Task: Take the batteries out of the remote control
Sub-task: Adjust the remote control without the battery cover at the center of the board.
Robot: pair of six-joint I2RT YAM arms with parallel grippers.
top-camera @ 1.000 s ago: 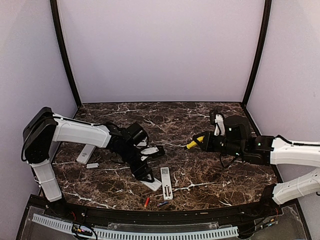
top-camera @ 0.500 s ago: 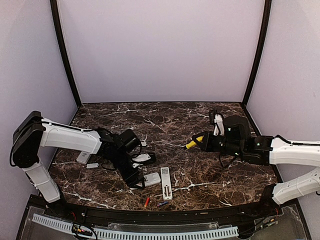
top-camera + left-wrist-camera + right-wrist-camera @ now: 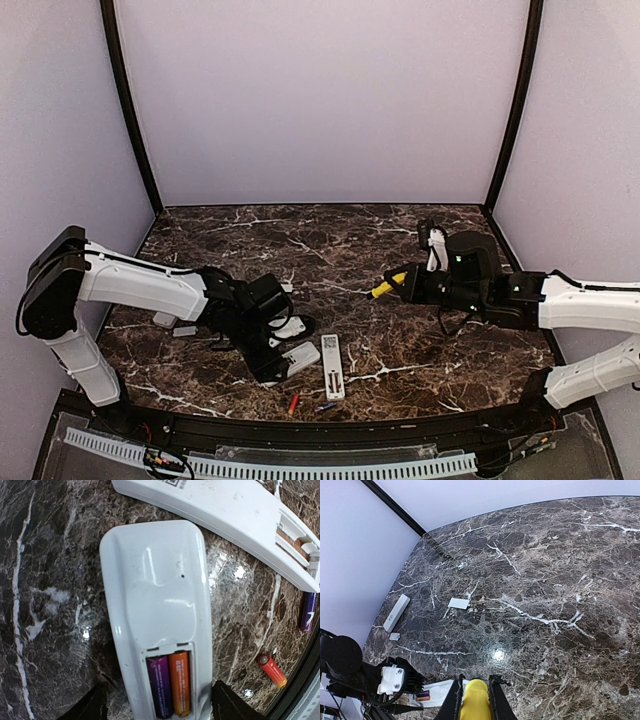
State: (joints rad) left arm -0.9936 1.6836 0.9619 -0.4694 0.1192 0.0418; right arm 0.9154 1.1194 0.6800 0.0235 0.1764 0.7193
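Note:
A white remote control [image 3: 155, 595] lies back-up on the marble, its compartment open with a purple and an orange battery [image 3: 170, 682] inside. My left gripper [image 3: 160, 705] is open, one finger on each side of that end, with a gap on the left side. In the top view this remote [image 3: 300, 356] sits under the left gripper [image 3: 277, 363]. A second remote [image 3: 235, 515] lies beside it with an empty compartment. An orange-red battery [image 3: 271, 669] and a purple one [image 3: 307, 612] lie loose nearby. My right gripper [image 3: 474, 690] is shut on a yellow-handled screwdriver [image 3: 475, 702], held above the table.
A third white remote [image 3: 396, 612] lies at the far left with a small cover plate [image 3: 394, 636] beside it. Another cover plate [image 3: 458, 603] lies further back. The loose batteries [image 3: 293, 403] rest close to the table's black front edge [image 3: 330, 425].
My left arm has pulled back to the left and come down over the remote, which now lies flat between the fingers; the jaws have narrowed a little. The right arm has not moved.

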